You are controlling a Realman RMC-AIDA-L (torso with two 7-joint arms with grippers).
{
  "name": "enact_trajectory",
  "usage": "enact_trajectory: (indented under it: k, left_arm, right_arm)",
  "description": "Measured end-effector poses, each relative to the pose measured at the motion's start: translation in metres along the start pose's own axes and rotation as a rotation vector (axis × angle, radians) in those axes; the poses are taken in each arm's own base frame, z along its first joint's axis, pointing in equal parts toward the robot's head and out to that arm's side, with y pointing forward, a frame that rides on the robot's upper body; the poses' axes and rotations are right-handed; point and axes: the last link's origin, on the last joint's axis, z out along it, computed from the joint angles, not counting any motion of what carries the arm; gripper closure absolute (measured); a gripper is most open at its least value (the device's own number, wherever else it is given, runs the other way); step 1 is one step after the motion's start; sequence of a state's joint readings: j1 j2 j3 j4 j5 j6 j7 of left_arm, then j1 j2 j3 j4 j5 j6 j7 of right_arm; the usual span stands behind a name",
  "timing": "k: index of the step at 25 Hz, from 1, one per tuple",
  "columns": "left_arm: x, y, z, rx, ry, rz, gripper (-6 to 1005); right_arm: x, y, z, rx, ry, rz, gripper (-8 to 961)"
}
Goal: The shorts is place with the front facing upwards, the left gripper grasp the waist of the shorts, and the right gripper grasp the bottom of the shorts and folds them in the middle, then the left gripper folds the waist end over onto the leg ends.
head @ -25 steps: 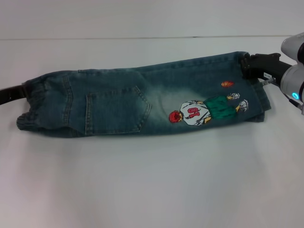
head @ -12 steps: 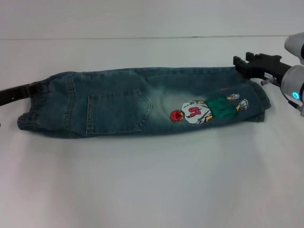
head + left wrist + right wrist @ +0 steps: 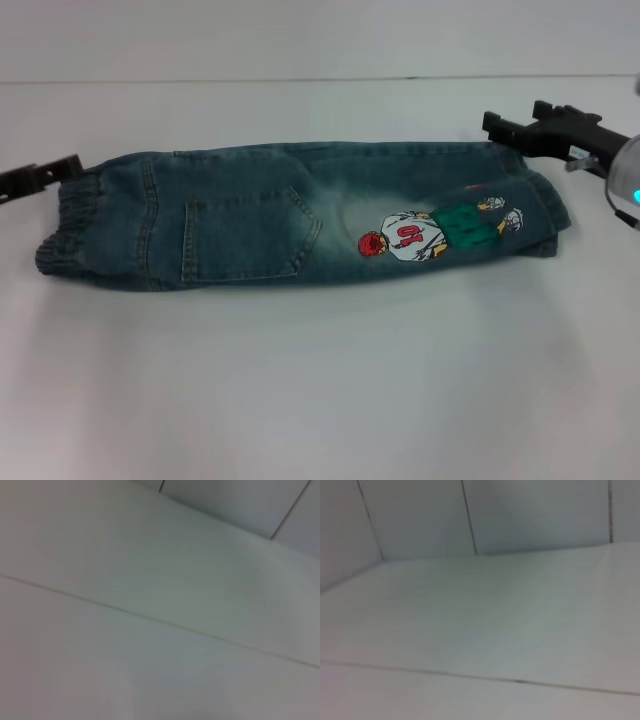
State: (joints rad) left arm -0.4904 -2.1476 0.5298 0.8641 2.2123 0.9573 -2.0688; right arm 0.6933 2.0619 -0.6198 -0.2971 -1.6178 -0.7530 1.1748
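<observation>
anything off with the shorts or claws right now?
Nothing stands out. The shorts lie folded lengthwise on the white table, waistband on the robot's left, leg hems on its right, slightly slanted. The left claw and right claw sit just off each end, holding nothing.

The worktop (image 3: 300,400) is plain white and smooth, and it fills nearly the whole head view. Its seam is a thin dark line (image 3: 300,80) across the upper part of the picture, and behind this line the white worktop goes on. The light is soft and even, with only weak shadows on the surface. In the right wrist view the wall (image 3: 420,520) is made of pale panels, separated by thin dark vertical joints (image 3: 468,517). In the left wrist view a fine seam (image 3: 150,620) runs across a white surface, and similar dark joints appear at a far corner
</observation>
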Motion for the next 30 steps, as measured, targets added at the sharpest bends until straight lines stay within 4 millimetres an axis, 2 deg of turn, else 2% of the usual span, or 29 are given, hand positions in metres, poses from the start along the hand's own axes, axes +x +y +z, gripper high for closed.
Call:
enact_trajectory:
  k: [3, 5, 7, 8, 10, 16, 20, 24, 30]
  left_arm:
    - [0.003, -0.007, -0.013, -0.034, 0.026, -0.034, 336]
    - [0.003, -0.010, -0.021, -0.068, 0.029, -0.051, 114]
    - [0.002, -0.010, -0.030, -0.131, 0.015, -0.062, 93]
    - [0.001, -0.010, -0.034, -0.149, 0.009, -0.062, 82]
    - [-0.001, -0.010, -0.042, -0.194, -0.012, -0.058, 61]
    - [-0.013, -0.006, -0.062, -0.312, -0.120, 0.042, 50]
    - [-0.021, -0.013, -0.064, -0.278, -0.158, 0.104, 50]
    - [-0.029, -0.023, -0.057, -0.188, -0.202, 0.152, 51]
    - [-0.035, -0.022, -0.042, -0.125, -0.250, 0.236, 51]
  right_arm:
    - [-0.007, -0.002, -0.012, -0.073, -0.048, 0.064, 111]
    - [-0.014, 0.000, -0.023, -0.149, -0.091, 0.102, 69]
    - [-0.020, 0.004, -0.035, -0.237, -0.124, 0.124, 27]
    - [-0.024, 0.008, -0.047, -0.327, -0.136, 0.122, 6]
    - [-0.025, 0.011, -0.053, -0.379, -0.132, 0.118, 6]
    - [-0.018, 0.037, -0.079, -0.659, 0.000, 0.030, 5]
    - [-0.009, 0.047, -0.082, -0.717, 0.068, 0.019, 5]
    - [-0.005, 0.052, -0.079, -0.722, 0.074, 0.025, 5]
    - [-0.003, 0.055, -0.077, -0.724, 0.075, 0.030, 5]
